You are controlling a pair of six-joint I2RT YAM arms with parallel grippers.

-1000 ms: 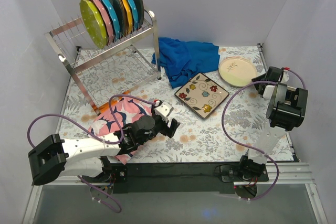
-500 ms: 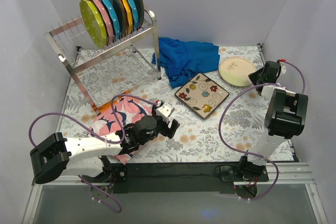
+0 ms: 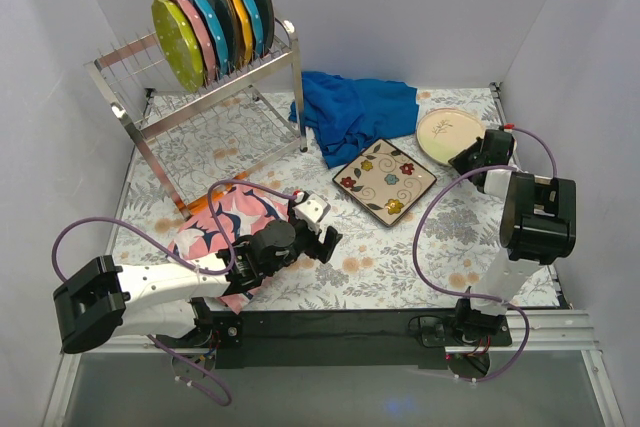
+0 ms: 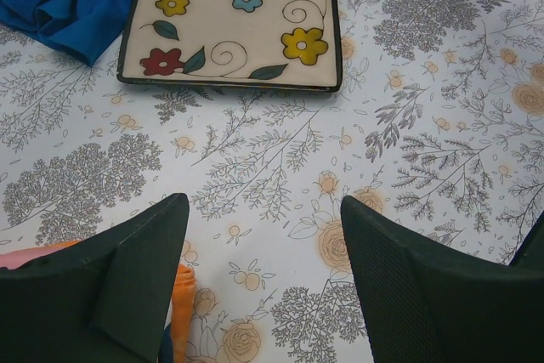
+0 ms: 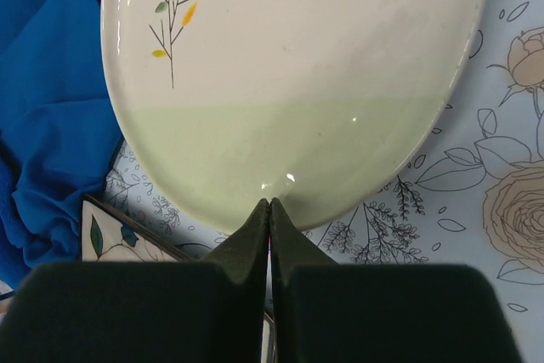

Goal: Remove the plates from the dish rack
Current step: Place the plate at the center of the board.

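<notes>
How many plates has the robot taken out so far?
Two look done: the square floral plate and the round cream plate lie on the table. Nothing is in hand: the left gripper is open and empty, the right gripper shut at the cream plate's rim. About seven plates wait in the dish rack.
</notes>
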